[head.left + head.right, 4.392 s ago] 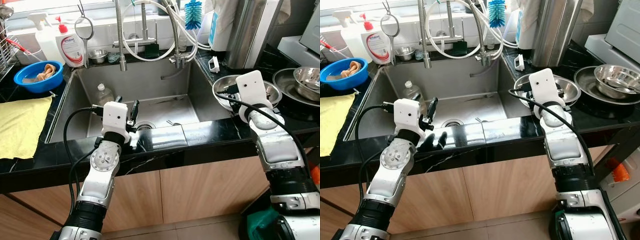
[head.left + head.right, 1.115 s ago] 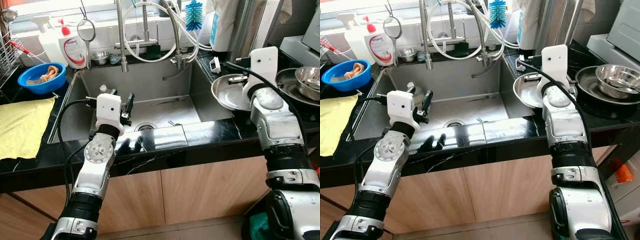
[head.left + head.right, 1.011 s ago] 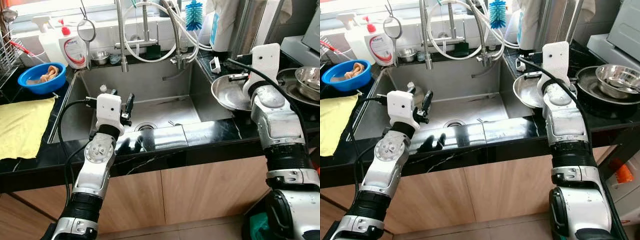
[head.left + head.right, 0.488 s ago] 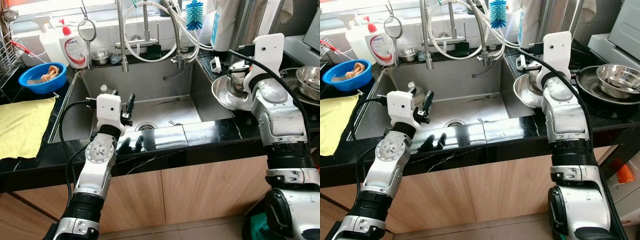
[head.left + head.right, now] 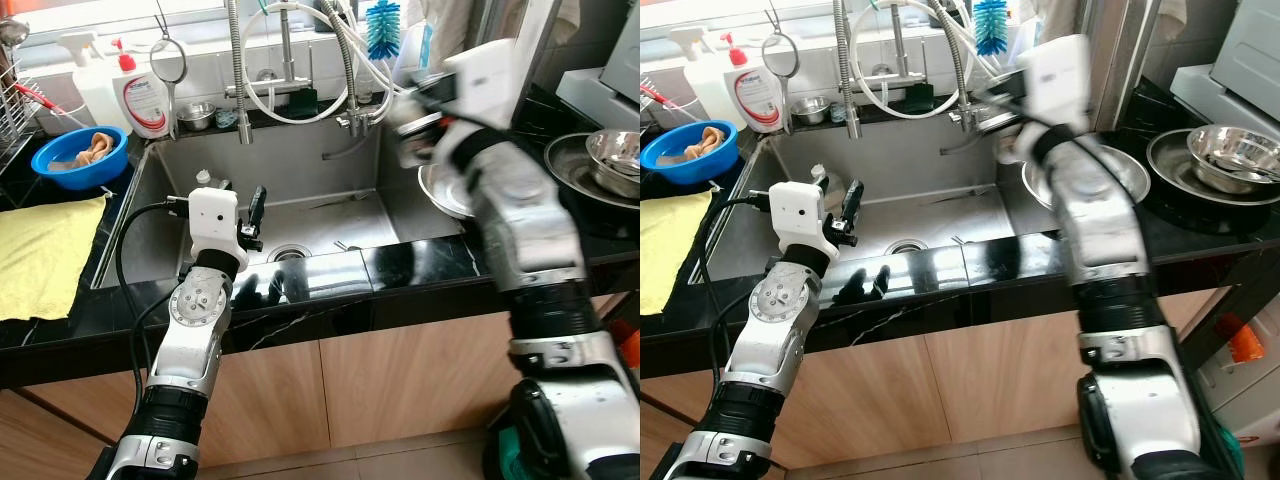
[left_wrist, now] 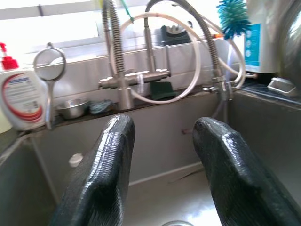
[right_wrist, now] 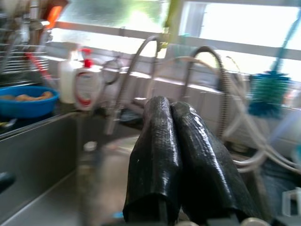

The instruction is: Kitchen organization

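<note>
The right arm is blurred, so the right gripper (image 7: 181, 165) is hard to see from the head views. Its wrist view shows its two fingers pressed together with the thin rim of a shiny metal bowl between them. It is up above the right side of the sink (image 5: 300, 170), near the tap (image 5: 290, 85). Just below it another shiny metal bowl (image 5: 1120, 170) sits on the black worktop (image 5: 400, 270), partly hidden by the arm. The left gripper (image 6: 162, 169) has its fingers spread wide and holds nothing. It hangs over the sink, near the drain (image 5: 288, 255). A small bottle (image 5: 205, 181) beside it is half hidden.
</note>
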